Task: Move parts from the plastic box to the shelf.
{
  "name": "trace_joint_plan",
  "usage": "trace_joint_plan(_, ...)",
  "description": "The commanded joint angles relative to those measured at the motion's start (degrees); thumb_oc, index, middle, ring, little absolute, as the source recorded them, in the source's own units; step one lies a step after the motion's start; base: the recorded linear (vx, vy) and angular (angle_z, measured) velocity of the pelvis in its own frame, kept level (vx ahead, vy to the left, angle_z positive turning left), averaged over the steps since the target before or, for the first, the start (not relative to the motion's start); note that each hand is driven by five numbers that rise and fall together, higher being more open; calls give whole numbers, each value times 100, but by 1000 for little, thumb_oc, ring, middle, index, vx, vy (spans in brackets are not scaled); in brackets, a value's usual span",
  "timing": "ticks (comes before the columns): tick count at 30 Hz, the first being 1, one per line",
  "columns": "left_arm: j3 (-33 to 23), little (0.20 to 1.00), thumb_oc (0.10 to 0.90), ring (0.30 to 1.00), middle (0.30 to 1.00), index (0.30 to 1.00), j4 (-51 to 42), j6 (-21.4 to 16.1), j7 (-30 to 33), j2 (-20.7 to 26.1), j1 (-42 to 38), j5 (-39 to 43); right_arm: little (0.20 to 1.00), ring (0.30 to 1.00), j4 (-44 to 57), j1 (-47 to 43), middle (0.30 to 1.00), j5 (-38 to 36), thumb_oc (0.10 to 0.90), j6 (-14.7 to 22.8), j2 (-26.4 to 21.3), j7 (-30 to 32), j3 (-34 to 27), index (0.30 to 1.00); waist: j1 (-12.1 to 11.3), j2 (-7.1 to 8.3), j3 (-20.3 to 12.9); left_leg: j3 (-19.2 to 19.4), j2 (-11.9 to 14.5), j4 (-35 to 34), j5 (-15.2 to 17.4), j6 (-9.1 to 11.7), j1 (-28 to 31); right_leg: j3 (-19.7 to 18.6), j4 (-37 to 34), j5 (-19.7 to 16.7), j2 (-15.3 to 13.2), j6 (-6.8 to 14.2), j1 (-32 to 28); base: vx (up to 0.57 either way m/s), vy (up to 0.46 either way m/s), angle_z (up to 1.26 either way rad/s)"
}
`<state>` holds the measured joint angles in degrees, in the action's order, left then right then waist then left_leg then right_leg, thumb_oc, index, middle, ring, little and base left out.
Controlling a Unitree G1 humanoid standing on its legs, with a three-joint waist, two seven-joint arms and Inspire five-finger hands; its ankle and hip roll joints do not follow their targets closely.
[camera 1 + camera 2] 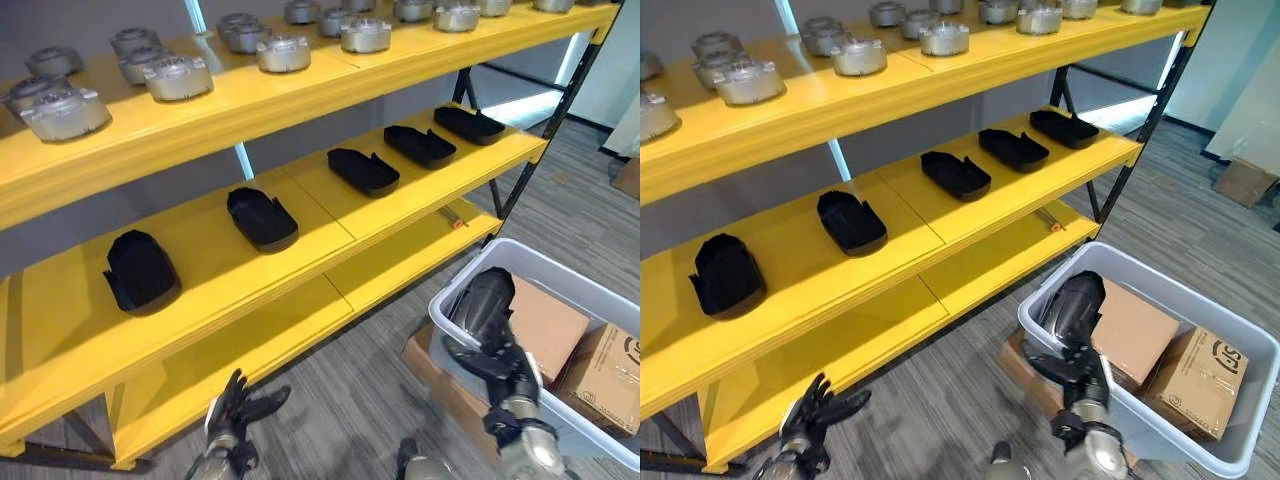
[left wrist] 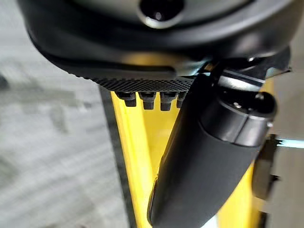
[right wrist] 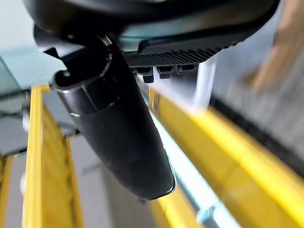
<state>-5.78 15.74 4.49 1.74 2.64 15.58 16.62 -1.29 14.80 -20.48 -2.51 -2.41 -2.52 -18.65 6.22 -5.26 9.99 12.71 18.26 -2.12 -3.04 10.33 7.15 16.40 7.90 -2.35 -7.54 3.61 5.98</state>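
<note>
A dark, rounded, elongated plastic part (image 1: 484,303) stands in the grey plastic box, with the right hand (image 1: 503,372) open beside it. The part is seen in the eye views inside the left end of the grey plastic box (image 1: 560,275), its long axis close to vertical and its rounded tip leaning slightly up and toward the shelf. Two brown cardboard cartons (image 1: 1200,380) are seen inside the box, a detail given by the eye views and not by the wrist views.

In the right wrist view, a long black shape (image 3: 124,137) is shown running away from the hand against blurred yellow shelf beams; it is the thumb.

The yellow metal shelf (image 1: 300,250) is seen in part in the eye views: five black tray-like moulded parts (image 1: 262,217) are laid in a row on the middle level, well apart from one another, and round silver metal parts (image 1: 283,52) are set on the top level.

The left hand (image 1: 240,408) is held low near the floor in front of the bottom shelf level, its fingers spread and relaxed and nothing grasped. In the left wrist view its thumb (image 2: 204,156) is shown before a yellow beam.
</note>
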Motion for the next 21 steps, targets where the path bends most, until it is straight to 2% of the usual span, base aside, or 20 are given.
trace_joint_plan(1,-167,1000,900,1000,1000,1000,-742,-551,-76,28,-170,-16,1000,1000,968,-314,1000,-124,900,540,19,-94,-142,1000,172,-291,25,267,-254,-288,-61,-632,764,-132,-824,-314,-175,-164,-652,62,-111,-36)
trace_joint_plan(9,91,1000,900,1000,1000,1000,-852,-556,-194,23,-218,-83,1000,1000,1024,-203,1000,-102,900,564,88,26,-613,1000,686,-563,246,379,-67,-288,-140,-593,965,-102,-924,-305,-94,-160,-691,65,-99,-7)
trace_joint_plan(14,196,1000,900,1000,1000,1000,-870,-620,-183,39,-339,-190,1000,1000,994,-89,1000,-71,900,613,115,75,-790,1000,999,-642,315,485,57,-288,-122,-610,1100,-173,-770,-290,-31,-141,-628,53,-116,-4)
trace_joint_plan(17,207,1000,900,1000,1000,1000,-896,-656,-57,-60,-672,-180,1000,1000,985,9,1000,-6,900,660,81,110,-853,1000,1220,-621,373,547,161,-237,-167,-639,1167,-277,-491,-266,27,-111,-555,45,-155,-1)
trace_joint_plan(19,250,1000,900,1000,1000,1000,-923,-695,15,-46,-918,-211,1000,1000,1009,107,1000,62,900,692,28,120,-858,1000,1328,-559,408,527,226,44,-174,-631,1125,-309,-378,-245,37,-136,-553,24,-247,1)
trace_joint_plan(20,246,1000,900,1000,1000,1000,-1016,-749,109,11,-1139,-316,1000,1000,1061,200,1000,125,900,735,-35,150,-833,1000,1361,-400,455,433,261,537,-169,-615,1014,-329,-357,-262,34,-166,-608,10,-241,4)
trace_joint_plan(21,244,1000,900,1000,1000,1000,-1015,-749,109,12,-1141,-316,1000,1000,1062,200,1000,125,900,734,-34,150,-832,1000,1369,-398,458,421,265,554,-162,-615,1002,-322,-359,-262,33,-166,-612,9,-266,6)
